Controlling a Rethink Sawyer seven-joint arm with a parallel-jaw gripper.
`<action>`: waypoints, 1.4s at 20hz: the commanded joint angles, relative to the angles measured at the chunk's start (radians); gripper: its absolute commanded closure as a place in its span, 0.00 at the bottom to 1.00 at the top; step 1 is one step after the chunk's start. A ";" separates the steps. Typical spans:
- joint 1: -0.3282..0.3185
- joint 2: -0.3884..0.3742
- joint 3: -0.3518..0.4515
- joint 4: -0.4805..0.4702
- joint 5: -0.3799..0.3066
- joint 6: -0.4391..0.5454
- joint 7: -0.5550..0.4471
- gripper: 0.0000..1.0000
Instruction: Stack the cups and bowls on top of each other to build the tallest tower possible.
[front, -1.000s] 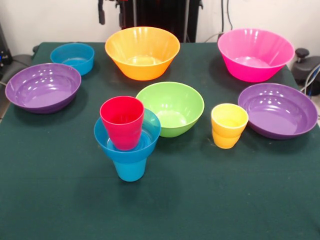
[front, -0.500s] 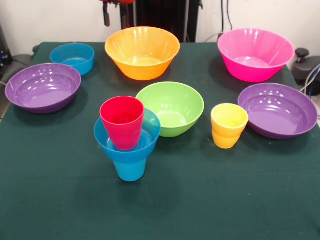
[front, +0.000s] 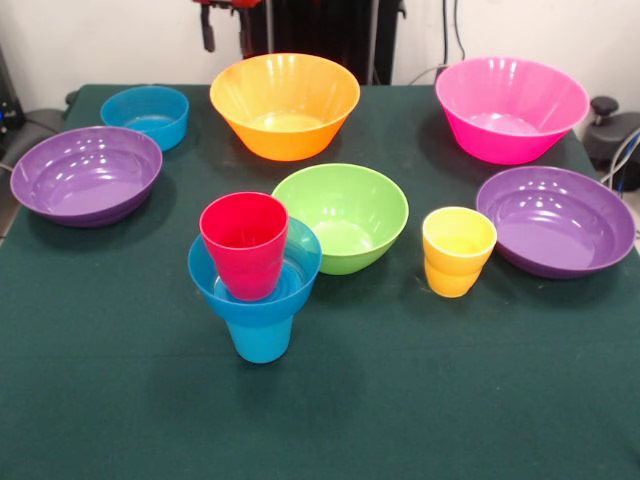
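Note:
The tower stands at the front centre: a blue cup (front: 260, 338) carries a small blue bowl (front: 258, 303), and a red cup (front: 244, 245) sits upright in that bowl. To the right a yellow cup (front: 458, 250) stands alone on the cloth. Behind the tower lies the lime green bowl (front: 345, 215). An orange bowl (front: 285, 105) and a pink bowl (front: 510, 110) sit at the back. Purple bowls rest at the left (front: 85, 175) and the right (front: 555, 220). A second small blue bowl (front: 147, 115) is at the back left. My gripper (front: 223, 22) hangs at the top edge, above and left of the orange bowl, holding nothing that shows.
Dark green cloth covers the table (front: 450, 400). Black gear (front: 612, 135) sits off the table's right edge, beside the pink bowl. Another dark object (front: 35, 120) lies past the left edge, behind the left purple bowl.
The gripper has risen a little at the top edge and shifted slightly sideways, so less of it shows. The cups and bowls have not moved.

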 joint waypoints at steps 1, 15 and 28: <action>-0.034 0.016 0.155 -0.055 -0.032 0.096 0.021 0.00; -0.136 0.083 0.289 -0.145 -0.065 0.172 -0.049 0.00; -0.195 0.097 0.370 -0.178 -0.044 0.271 -0.081 0.00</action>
